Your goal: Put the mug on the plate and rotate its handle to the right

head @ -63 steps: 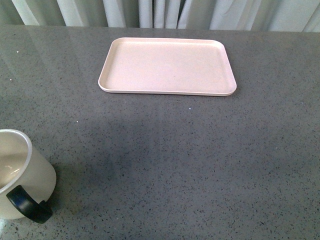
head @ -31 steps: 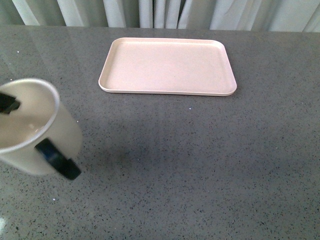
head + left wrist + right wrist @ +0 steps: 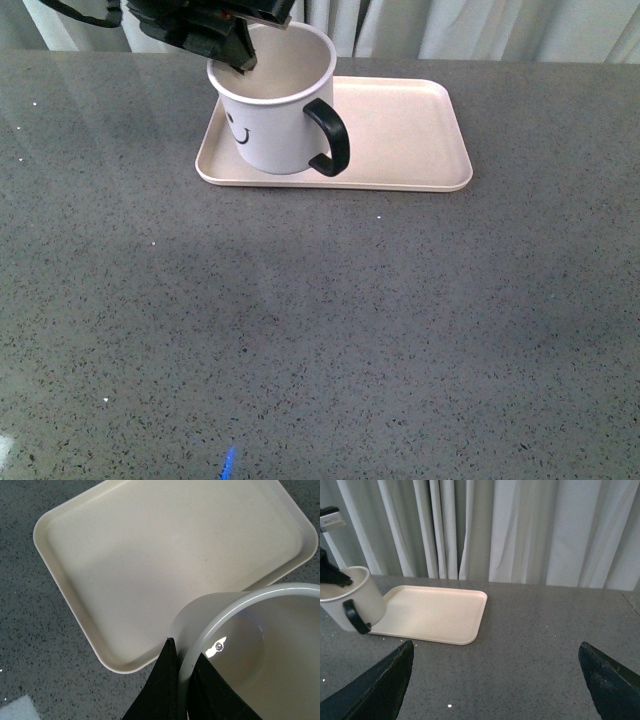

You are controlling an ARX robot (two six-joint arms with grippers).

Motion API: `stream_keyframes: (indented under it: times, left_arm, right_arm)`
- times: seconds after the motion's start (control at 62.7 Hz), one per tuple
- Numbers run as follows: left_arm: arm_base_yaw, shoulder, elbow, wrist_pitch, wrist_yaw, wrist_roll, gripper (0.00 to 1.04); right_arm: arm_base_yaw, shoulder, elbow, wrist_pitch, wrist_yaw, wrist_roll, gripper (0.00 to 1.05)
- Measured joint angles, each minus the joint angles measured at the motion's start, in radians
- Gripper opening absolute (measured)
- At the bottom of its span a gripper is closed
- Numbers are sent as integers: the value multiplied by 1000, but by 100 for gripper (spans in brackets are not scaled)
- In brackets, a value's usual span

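The left gripper (image 3: 238, 50) has the mug (image 3: 275, 120) by its rim at about the mug's 10 o'clock, one finger inside the wall and one outside, clamped tight on it. The mug is over the 9 o'clock end of the plate (image 3: 400, 130), close to the plate's near edge and leaning a little. I cannot tell whether its base is down yet or just above the surface. The handle (image 3: 330, 140) sticks out at roughly 4 o'clock, so it is nearly pointing right but not squarely. The right gripper (image 3: 495, 647) hangs well off to the side, spread wide with nothing in it. My worry is the placement: if the base comes down partly on the raised rim, or the mug is let go while leaning, it could rock and tip onto the table (image 3: 330, 330). A pinch on a thin wall may also slip during the twist. Turning the mug while it presses down could drag the light plate along.
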State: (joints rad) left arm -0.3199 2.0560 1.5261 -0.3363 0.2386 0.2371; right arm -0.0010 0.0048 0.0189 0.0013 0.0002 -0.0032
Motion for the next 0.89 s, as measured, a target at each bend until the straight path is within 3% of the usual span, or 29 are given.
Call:
stream_keyframes:
  times: [0.319, 0.893]
  left_arm:
    - [-37, 127, 180, -56, -15, 0, 2]
    - [-39, 130, 189, -49, -23, -18, 2]
  right_arm:
    - [0, 0, 0, 0, 0, 0, 96]
    - [0, 0, 0, 0, 0, 0, 96]
